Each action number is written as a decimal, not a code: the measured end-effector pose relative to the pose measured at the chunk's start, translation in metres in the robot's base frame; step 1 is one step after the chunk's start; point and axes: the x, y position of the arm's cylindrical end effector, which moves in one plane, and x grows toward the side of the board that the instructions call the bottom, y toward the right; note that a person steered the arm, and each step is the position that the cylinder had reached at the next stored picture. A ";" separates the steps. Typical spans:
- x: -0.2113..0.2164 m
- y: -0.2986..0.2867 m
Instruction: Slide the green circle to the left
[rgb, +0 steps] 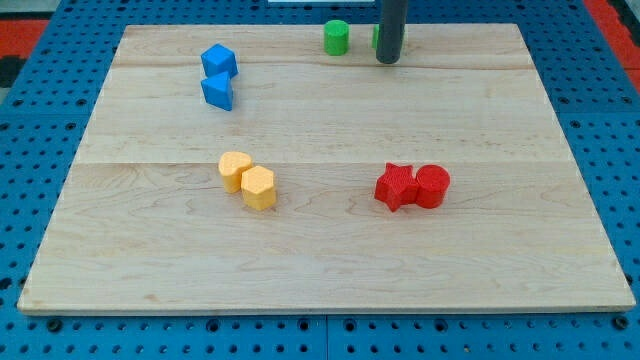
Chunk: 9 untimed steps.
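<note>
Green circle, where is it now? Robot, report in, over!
My tip at the view's top, right of the green circle. Another green block mostly hidden behind the rod. Blue blocks further left.

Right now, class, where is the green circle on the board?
The green circle sits near the view's top edge, just left of my tip, right of the two blue blocks.

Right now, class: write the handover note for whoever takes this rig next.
My tip sits near the view's top edge of the board, just to the view's right of the green circle; a gap shows between them. A second green block is mostly hidden behind the rod. Done: nothing I can confirm. Left: push the green circle toward the view's left. Two blue, two yellow and two red blocks lie well clear.
</note>
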 end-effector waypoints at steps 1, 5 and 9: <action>-0.024 0.007; -0.057 0.138; -0.065 0.060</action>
